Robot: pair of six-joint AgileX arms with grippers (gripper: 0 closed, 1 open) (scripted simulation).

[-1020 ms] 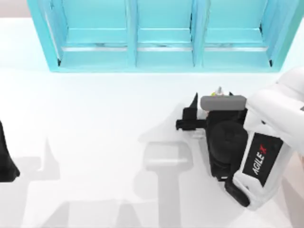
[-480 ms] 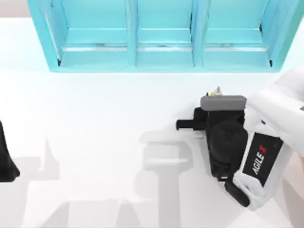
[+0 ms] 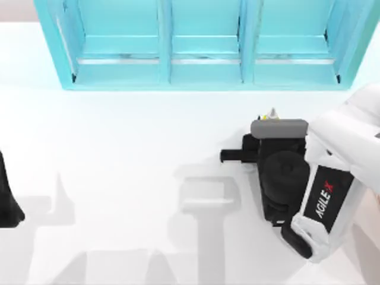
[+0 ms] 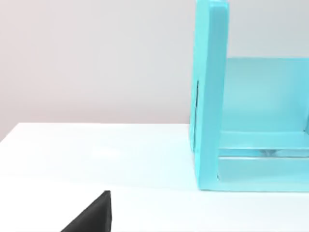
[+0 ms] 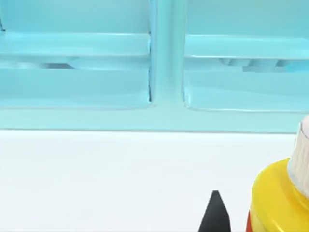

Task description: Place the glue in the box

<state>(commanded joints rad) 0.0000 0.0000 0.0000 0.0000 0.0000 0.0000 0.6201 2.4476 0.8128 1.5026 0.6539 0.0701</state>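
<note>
Right wrist view shows the glue (image 5: 280, 198) upright on the tabletop toward its right edge, a black fingertip (image 5: 215, 212) just beside it. I cannot tell how the right gripper's (image 3: 268, 122) jaws stand. Seat the fingers low on the yellow body before lifting, clear of the shelf (image 3: 205, 44). Left gripper (image 3: 8, 202) sits parked at the left edge.
</note>
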